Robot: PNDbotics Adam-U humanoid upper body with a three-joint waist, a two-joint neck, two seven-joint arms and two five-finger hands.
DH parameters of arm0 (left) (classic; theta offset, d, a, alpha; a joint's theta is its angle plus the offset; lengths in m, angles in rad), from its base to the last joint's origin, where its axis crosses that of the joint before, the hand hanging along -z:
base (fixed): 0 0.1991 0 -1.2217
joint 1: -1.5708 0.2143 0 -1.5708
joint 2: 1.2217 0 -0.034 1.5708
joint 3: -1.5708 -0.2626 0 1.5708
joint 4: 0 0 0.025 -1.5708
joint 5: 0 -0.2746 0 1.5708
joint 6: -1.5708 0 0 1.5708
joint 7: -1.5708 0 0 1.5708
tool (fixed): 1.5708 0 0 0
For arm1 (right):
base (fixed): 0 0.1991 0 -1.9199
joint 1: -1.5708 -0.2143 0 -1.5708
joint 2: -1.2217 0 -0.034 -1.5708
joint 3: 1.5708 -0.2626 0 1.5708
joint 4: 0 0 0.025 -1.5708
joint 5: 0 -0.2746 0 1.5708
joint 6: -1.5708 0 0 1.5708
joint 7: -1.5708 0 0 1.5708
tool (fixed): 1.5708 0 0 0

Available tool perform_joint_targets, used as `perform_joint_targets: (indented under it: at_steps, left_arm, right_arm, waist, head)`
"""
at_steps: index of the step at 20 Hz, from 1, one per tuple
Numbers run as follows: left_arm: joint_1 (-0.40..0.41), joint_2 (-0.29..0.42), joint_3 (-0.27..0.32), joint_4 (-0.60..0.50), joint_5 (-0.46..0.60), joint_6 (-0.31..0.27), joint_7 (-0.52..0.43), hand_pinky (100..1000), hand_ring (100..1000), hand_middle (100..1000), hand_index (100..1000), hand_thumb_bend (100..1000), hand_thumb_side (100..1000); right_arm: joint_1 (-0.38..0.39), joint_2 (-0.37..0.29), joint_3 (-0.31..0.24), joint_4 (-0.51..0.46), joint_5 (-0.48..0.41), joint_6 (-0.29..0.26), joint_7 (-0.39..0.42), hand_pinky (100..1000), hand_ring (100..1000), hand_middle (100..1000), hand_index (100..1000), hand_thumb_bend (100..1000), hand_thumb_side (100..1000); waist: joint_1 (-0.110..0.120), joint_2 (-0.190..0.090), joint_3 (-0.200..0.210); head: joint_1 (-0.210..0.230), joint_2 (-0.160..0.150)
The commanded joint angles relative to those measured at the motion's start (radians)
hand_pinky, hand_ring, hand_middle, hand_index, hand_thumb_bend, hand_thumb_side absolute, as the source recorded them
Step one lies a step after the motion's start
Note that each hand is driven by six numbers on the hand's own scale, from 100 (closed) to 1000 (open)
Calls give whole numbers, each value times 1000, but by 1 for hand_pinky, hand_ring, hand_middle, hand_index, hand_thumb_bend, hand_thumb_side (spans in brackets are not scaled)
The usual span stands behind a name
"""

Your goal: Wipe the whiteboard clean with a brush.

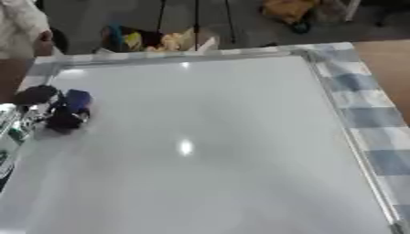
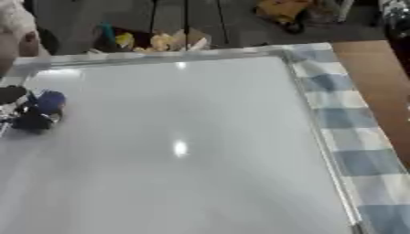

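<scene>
Nearest us, the whiteboard (image 1: 208,151) looks bare of marks. Our left hand (image 1: 44,107) works at its left edge, fingers curled round the blue brush (image 1: 77,100), which is pressed on the board. Unwiped board lies entirely to the hand's right, so we judge the stroke should sweep rightward.

Both views are soft and blurred throughout, with no crisp edge anywhere, and the left hand (image 1: 50,109) at the left edge smears into dark blobs around a blue shape. Even, fairly bright overhead light falls on the whiteboard (image 1: 224,114), leaving a small white glare spot near its middle, a fainter one by its far edge, and a pale sheen across its surface. A faint grey shadow spreads under the hand, and the floor beyond the table is dimmer and equally unfocused.
</scene>
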Motion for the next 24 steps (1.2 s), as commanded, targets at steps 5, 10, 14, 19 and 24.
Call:
perform_joint_targets:
  at_steps: [5,10,14,19,24]
  left_arm:
    - [-19,-10,-20,-21,-24,-12,-26,483,588,544,435,213,690]
    - [-21,-14,-25,-22,-16,-16,-36,489,600,570,440,226,720]
    - [-22,-16,-27,-24,-12,-17,-38,489,600,571,436,219,724]
    - [-23,-16,-22,-21,-13,-13,-37,490,601,572,426,202,727]
    - [-23,-12,-13,0,-38,-8,-30,437,611,580,417,208,714]
  right_arm:
    - [-11,-22,-9,-15,-6,0,-4,829,846,762,850,100,1000]
    - [-11,-22,-9,-15,-6,1,-3,829,846,762,850,100,1000]
    - [-12,-22,-9,-15,-6,1,-3,829,846,762,850,100,1000]
    - [-12,-22,-9,-15,-6,1,-3,829,846,762,849,100,1000]
    - [-11,-23,-9,-15,-7,1,-3,829,846,761,849,100,1000]
  waist:
    - [-2,-26,-2]
    - [-2,-26,0]
    - [-1,-26,2]
    - [-1,-26,1]
    - [-2,-25,3]
  head:
    - [19,-1]
    - [26,1]
    - [31,2]
    - [32,0]
    - [33,-2]
